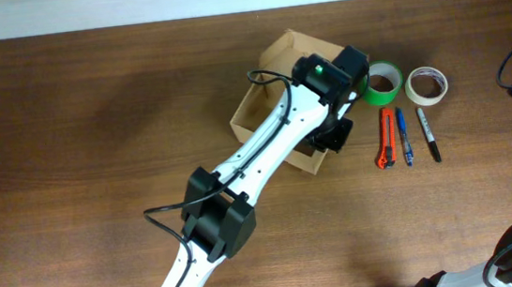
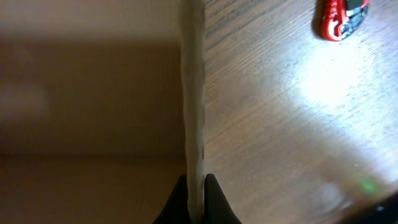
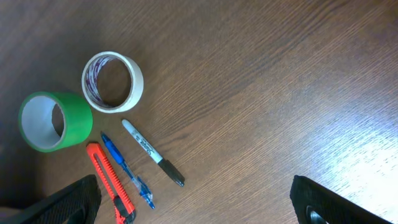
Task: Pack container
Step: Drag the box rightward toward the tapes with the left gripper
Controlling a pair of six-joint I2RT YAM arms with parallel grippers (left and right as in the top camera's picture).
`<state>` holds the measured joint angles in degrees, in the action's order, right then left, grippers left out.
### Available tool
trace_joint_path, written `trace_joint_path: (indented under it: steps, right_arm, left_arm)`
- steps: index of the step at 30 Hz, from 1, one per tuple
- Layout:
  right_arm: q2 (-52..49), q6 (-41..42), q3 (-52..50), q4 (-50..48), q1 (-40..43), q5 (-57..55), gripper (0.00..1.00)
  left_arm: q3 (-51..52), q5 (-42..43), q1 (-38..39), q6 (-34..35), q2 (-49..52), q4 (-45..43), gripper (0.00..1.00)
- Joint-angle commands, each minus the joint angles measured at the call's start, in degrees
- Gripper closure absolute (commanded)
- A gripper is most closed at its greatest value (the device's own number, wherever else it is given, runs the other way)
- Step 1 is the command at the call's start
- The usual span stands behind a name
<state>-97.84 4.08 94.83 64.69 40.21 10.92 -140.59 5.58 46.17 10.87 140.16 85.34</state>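
Closest to me: left gripper (image 2: 198,200) is clamped on the container (image 1: 251,111), cardboard wall pinched between both fingers. I see the container on the table (image 1: 95,131), top open, under the left arm. Just right of it: green tape roll (image 1: 383,82), then white tape roll (image 1: 427,85). Below those lie the red box cutter (image 1: 386,138), blue pen (image 1: 404,136) and black marker (image 1: 429,133). Right gripper (image 3: 196,199) is spread wide, empty, well right of the container.

Matt cardboard container (image 1: 266,105), wood-grain table (image 1: 85,132)
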Motion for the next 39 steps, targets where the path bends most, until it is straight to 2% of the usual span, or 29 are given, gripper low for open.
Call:
trace_joint_path:
  steps: [1, 6, 20, 23, 24, 29, 31, 32, 35, 36, 39]
  right_arm:
    - [-0.26, -0.13, 1.07, 0.26, 0.37, 1.18, 0.01]
    - [-0.26, -0.15, 1.07, 0.44, 0.37, 1.53, 0.01]
    - [-0.26, -0.15, 1.07, 0.50, 0.37, 2.62, 0.01]
    - [-0.26, -0.15, 1.07, 0.68, 0.37, 2.62, 0.01]
    - [-0.26, -0.15, 1.07, 0.74, 0.37, 2.62, 0.01]
    - [-0.26, -0.15, 1.07, 0.94, 0.37, 2.60, 0.01]
    - [-0.26, -0.17, 1.07, 0.92, 0.37, 2.60, 0.01]
    - [-0.26, -0.17, 1.07, 0.90, 0.37, 2.60, 0.01]
    - [-0.26, -0.17, 1.07, 0.07, 0.37, 2.38, 0.01]
    - [-0.26, -0.17, 1.07, -0.22, 0.37, 2.38, 0.01]
    - [-0.26, -0.17, 1.07, -1.05, 0.37, 2.43, 0.01]
  left_arm:
    - [-1.09, -4.63, -0.07, -2.89, 2.05, -2.03, 0.98]
    - [-1.09, -6.93, -0.50, -2.84, 3.26, -4.07, 0.98]
    - [-1.09, -6.86, -4.35, -0.66, 3.30, -7.23, 0.98]
    - [-1.09, -6.86, -4.33, -0.66, 3.30, -6.88, 0.89]
    - [-1.09, -6.86, -4.33, -0.68, 3.30, -6.71, 0.83]
    - [-1.09, -6.88, -4.28, -0.70, 3.30, -6.05, 0.72]
    - [-1.09, -6.88, -4.28, -0.70, 3.30, -5.62, 0.60]
    - [-1.11, -6.91, -4.28, -0.70, 3.30, -5.33, 0.45]
    - [-2.10, -8.00, -4.35, -0.68, 3.28, -4.04, 0.22]
    - [-2.71, -8.83, -4.37, -0.70, 3.28, -3.56, 0.17]
    - [-6.64, -12.02, -4.63, -0.70, 3.28, -0.85, 0.13]
